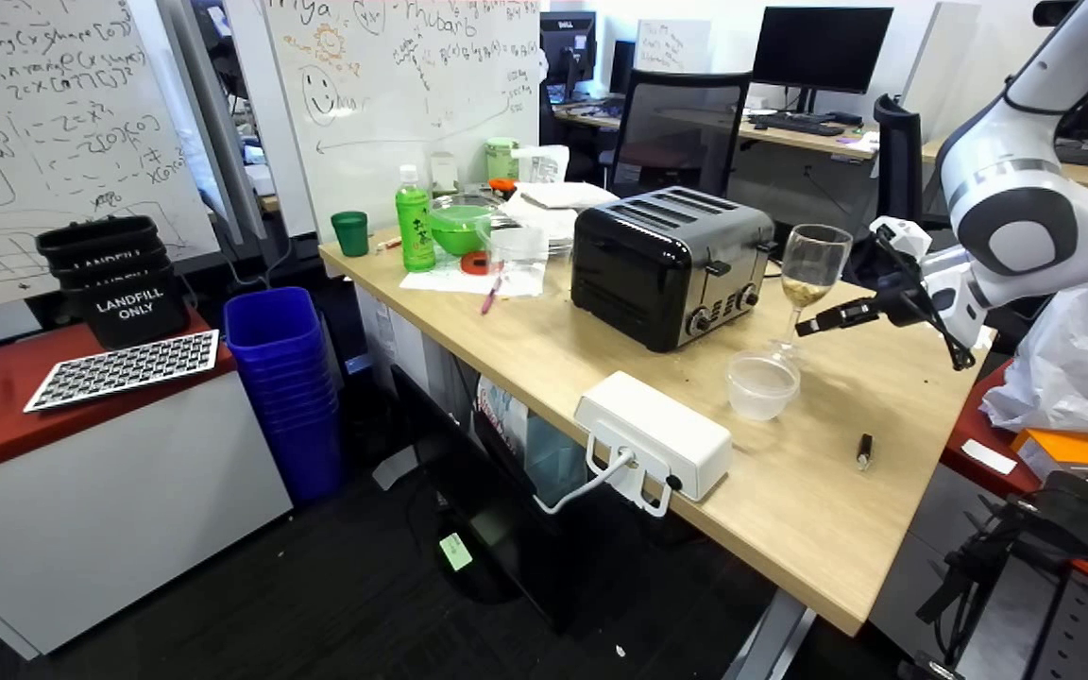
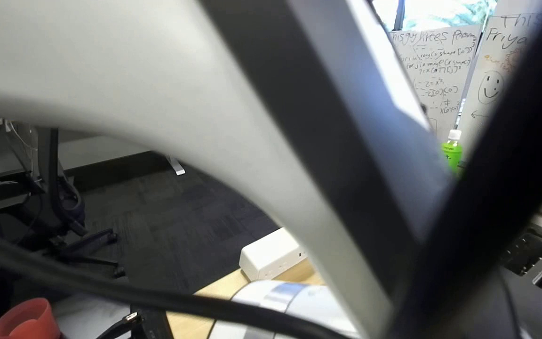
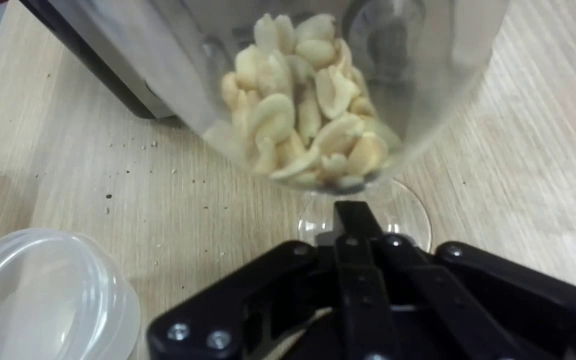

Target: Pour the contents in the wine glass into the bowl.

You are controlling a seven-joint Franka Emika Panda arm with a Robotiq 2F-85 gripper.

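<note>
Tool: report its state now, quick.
Tool: closed, at the glass under its cup; whether it grips the glass cannot be told.

Wine glass (image 1: 815, 264): clear glass, smooth + glossy. Bowl (image 1: 761, 399): thin translucent plastic, semi-gloss. Gripper (image 3: 346, 217): mostly matt, w/ shiny metal screws (image 3: 178, 331). Toaster (image 1: 634, 274): high-gloss panel on left, dull metal on rt. Table (image 1: 827, 538): smooth wood grain, low sheen. Box (image 1: 657, 430), near side: matt plastic look. Bottle (image 1: 415, 227), far left: shiny plastic. Chair (image 1: 681, 137), far: mesh fabric. Bag (image 1: 1078, 354), rt: thin crinkled plastic, semi-transp.
</note>
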